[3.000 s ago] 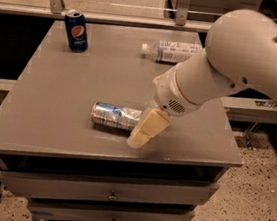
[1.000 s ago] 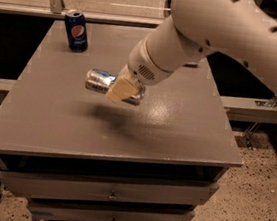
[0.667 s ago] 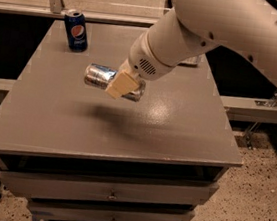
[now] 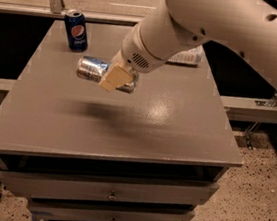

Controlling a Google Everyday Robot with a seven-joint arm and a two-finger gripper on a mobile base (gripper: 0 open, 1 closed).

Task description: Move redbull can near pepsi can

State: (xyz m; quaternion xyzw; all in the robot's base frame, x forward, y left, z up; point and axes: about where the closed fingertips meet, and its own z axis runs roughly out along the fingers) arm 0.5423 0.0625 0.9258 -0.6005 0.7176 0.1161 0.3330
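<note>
Gripper (image 4: 116, 78) fingers (image 4: 111, 79) around redbull can (image 4: 90, 69) above table (image 4: 177, 125)

Tool (image 4: 113, 79): clamped across the redbull can (image 4: 90, 69), held clear above the counter (image 4: 126, 126). Wrist (image 4: 143, 52): white, rounded, just up-right of the tool. Arm (image 4: 230, 23): thick, white, extending farther up-right.

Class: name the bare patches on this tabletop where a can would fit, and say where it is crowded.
Bare: the front half of the table and the left strip before the pepsi can. Crowded: the back edge, pepsi can left, plastic bottle right behind the arm. The gripper holds the redbull can above the left-middle.
</note>
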